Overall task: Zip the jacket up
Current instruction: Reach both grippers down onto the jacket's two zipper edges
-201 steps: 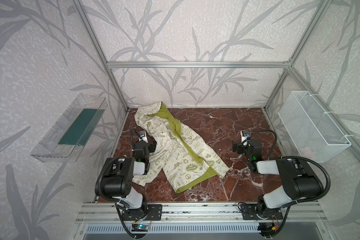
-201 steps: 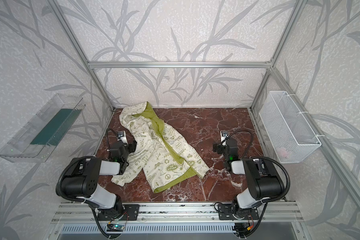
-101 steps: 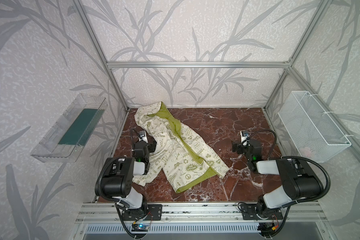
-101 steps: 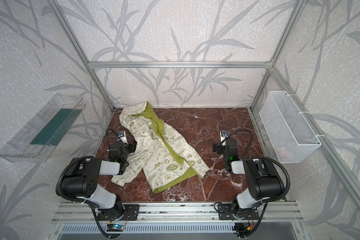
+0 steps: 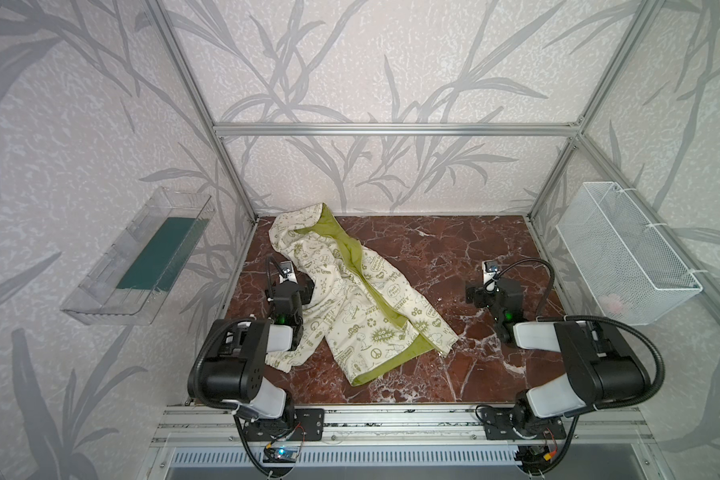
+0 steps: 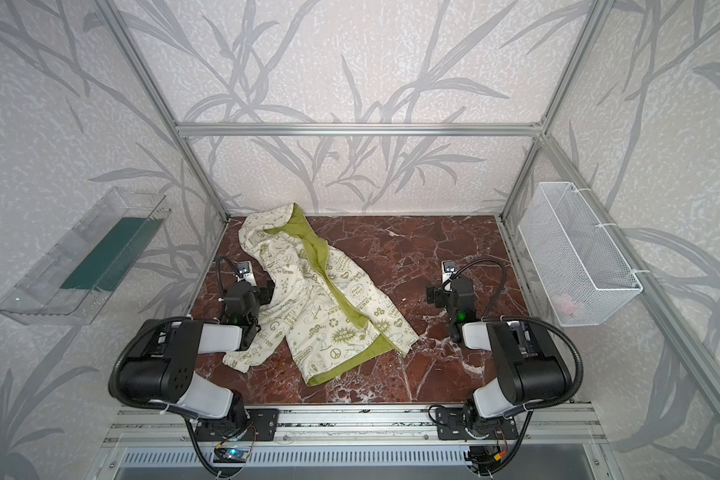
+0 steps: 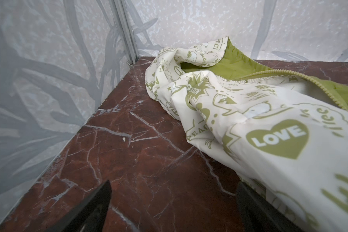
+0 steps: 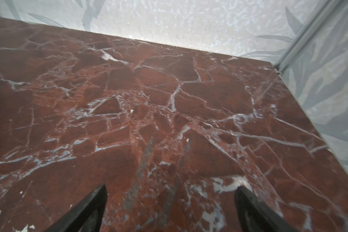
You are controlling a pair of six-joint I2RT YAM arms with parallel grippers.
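Cream jacket (image 5: 350, 307) open, left-centre of frame, on bench (image 5: 454, 257) | left fingers (image 7: 96, 206) wide apart, empty | right fingers (image 8: 92, 206) wide apart, empty

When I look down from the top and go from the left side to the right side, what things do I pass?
Clear tray → jacket → right gripper → white wire basket.
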